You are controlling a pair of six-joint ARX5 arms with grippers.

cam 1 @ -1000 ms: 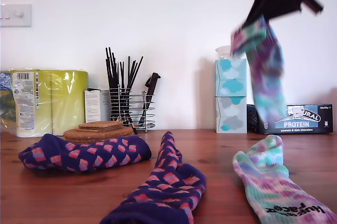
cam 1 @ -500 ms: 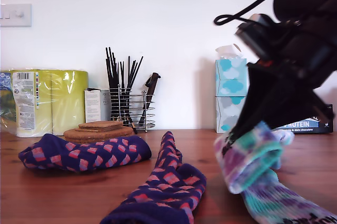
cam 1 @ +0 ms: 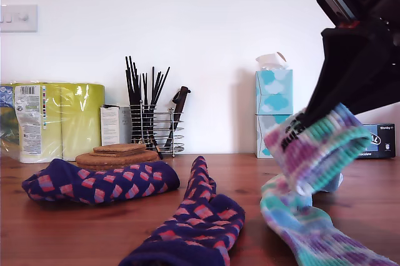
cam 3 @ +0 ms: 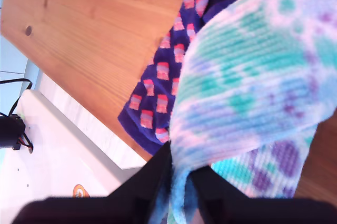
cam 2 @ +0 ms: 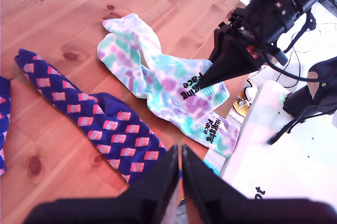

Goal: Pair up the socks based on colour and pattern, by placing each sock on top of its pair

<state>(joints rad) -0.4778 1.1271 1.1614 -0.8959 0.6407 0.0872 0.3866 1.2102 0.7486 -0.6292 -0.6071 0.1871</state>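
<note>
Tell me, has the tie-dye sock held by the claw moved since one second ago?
Yes. The held tie-dye sock came down from above the tissue boxes onto its pair.

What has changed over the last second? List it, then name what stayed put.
My second gripper carried the held tie-dye sock down from high in the air onto the other tie-dye sock, which now lies under it. It has not let go: the cuff is raised, pinched in the gripper. The two navy socks and the items at the wall stayed put.
</note>
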